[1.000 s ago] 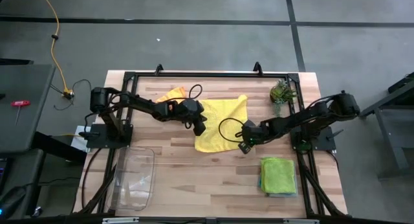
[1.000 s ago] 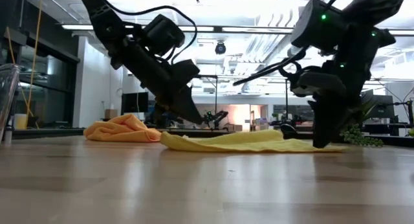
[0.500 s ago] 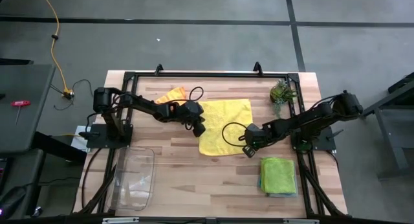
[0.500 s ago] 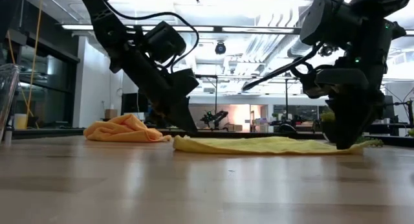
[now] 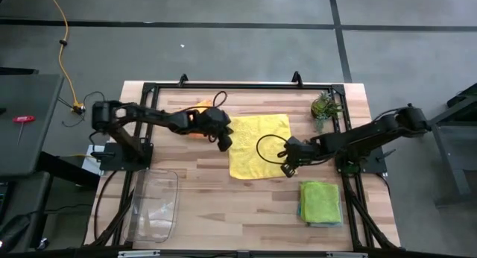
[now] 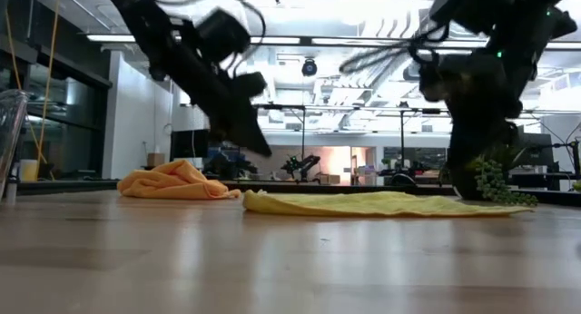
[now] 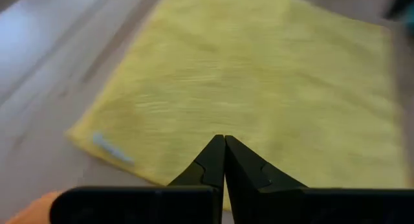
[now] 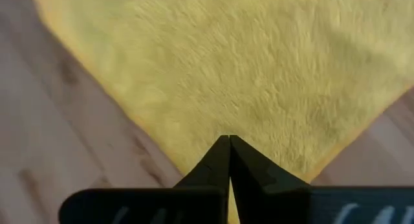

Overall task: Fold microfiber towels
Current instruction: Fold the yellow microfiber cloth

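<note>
While yellow towel (image 5: 258, 145) lies flat mid-counter toward far edge: left end effector (image 5: 225, 142), fingers together, just off its left edge; right end effector (image 5: 285, 169), also together, nearer, at near-right corner.

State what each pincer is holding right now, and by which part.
Nothing is held. The left pincer and right pincer are both shut and empty, poised over opposite edges of the yellow towel, which lies spread flat on the table.
</note>
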Robot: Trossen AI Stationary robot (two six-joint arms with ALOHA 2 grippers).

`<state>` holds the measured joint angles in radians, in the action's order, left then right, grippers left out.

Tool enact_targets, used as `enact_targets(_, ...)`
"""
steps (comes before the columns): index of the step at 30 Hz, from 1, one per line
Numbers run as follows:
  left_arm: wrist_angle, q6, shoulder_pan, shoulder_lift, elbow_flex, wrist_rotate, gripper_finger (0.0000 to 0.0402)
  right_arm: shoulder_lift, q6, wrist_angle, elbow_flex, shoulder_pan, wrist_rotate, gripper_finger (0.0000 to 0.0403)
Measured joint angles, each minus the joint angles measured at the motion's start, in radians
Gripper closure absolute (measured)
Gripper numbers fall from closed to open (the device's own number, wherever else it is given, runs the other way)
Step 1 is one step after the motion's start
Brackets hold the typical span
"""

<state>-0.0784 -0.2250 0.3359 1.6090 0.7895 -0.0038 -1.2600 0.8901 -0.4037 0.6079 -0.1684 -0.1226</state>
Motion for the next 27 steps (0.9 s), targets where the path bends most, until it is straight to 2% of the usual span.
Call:
enact_targets(4, 0.020, 0.020, -0.120, -0.106, -0.018, 0.007, 0.0401, 0.082, -0.059, -0.018, 0.000, 0.000, 0.050, 0.0391)
enact_targets(7, 0.032, 0.035, -0.252, -0.144, -0.028, -0.020, 0.0401, 0.134, -0.094, -0.071, 0.000, -0.008, 0.099, 0.0362)
enact_targets(12, 0.039, 0.039, -0.471, -0.108, -0.044, -0.179, 0.0398, 0.181, -0.155, -0.195, 0.000, -0.057, 0.126, 0.0284)
enact_targets(16, 0.018, 0.127, -0.586, -0.044, -0.046, -0.317, 0.0377, 0.178, -0.239, -0.252, 0.000, -0.094, 0.106, 0.0233)
enact_targets(19, -0.009, 0.158, -0.623, 0.011, -0.042, -0.370, 0.0348, 0.168, -0.281, -0.255, 0.000, -0.099, 0.075, 0.0216)
enact_targets(27, 0.000, 0.153, -0.584, 0.151, 0.066, -0.354, 0.0256, 0.161, -0.330, -0.279, 0.000, -0.093, 0.070, 0.0212)
